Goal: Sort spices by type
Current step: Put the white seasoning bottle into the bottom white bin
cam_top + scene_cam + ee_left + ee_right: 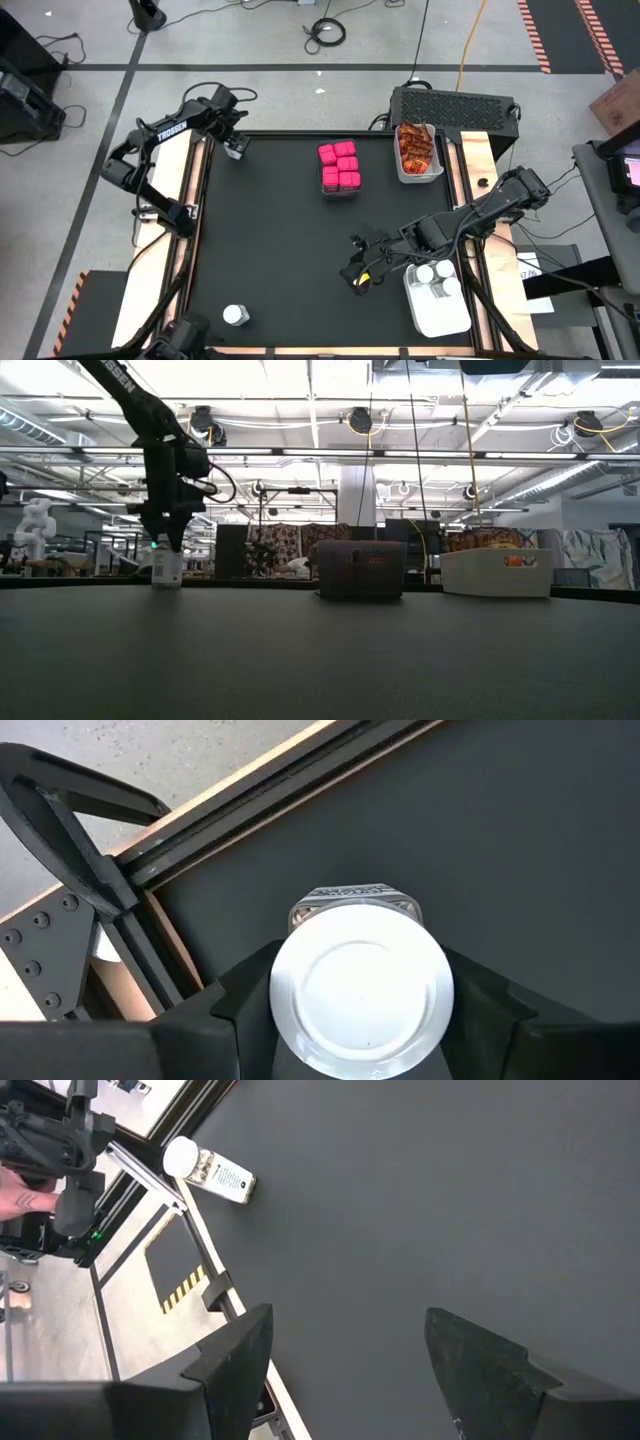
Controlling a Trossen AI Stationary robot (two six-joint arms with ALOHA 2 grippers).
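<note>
We find a clear jar with a white round lid and a printed label upright at the black table's far left corner. The left gripper straddles it, a finger at each side; whether they touch it we cannot tell, and its body is mostly hidden under the lid. The right gripper hovers beside the white bin, fingers parted and empty. A second jar stands at the table's near left corner.
</note>
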